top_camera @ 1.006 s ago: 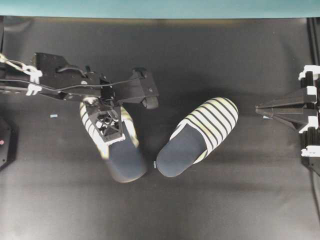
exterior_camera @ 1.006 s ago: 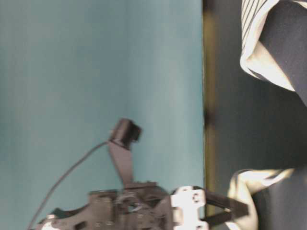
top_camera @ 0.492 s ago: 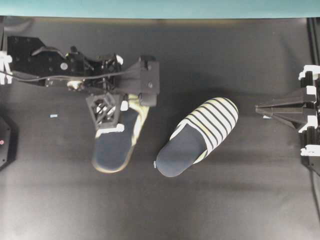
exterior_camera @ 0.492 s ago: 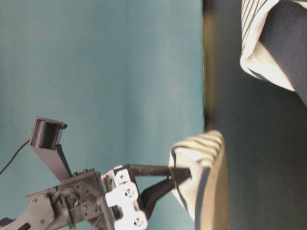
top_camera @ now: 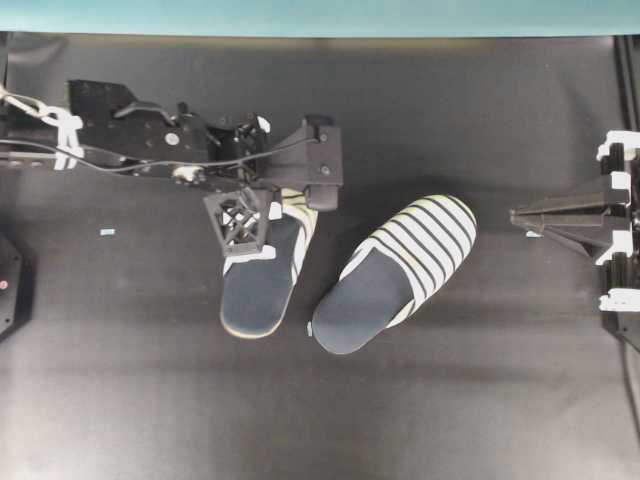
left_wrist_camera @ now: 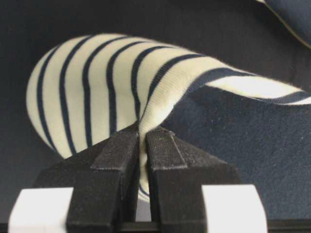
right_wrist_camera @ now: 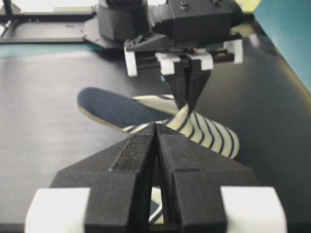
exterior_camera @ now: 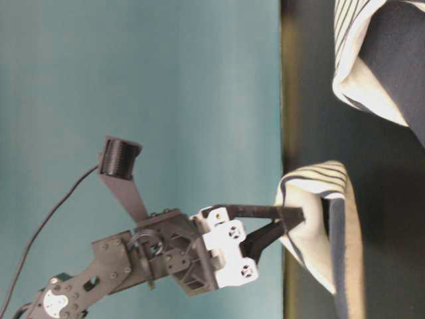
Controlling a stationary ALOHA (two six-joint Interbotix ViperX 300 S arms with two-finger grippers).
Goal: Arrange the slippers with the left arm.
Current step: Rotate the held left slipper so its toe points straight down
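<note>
My left gripper (top_camera: 256, 222) points down and is shut on the edge of the striped upper of the left slipper (top_camera: 258, 285), whose navy insole faces up and whose heel points to the front. In the left wrist view the fingertips (left_wrist_camera: 163, 141) pinch a fold of the cream fabric (left_wrist_camera: 87, 87). From table level the gripper (exterior_camera: 295, 219) holds that slipper (exterior_camera: 322, 219) tilted. The other slipper (top_camera: 395, 270) lies slanted just to the right, toe toward the back right. My right gripper (top_camera: 520, 217) stays at the right edge, shut and empty (right_wrist_camera: 156, 125).
A small pale blue scrap (top_camera: 107, 232) lies on the black mat to the left. A teal wall (top_camera: 320, 15) runs along the back edge. A dark device (top_camera: 6, 285) sits at the left border.
The left gripper has carried its slipper to the right, closer to the other one, and swung it from slanted to nearly straight. The right arm and right slipper have not moved.
</note>
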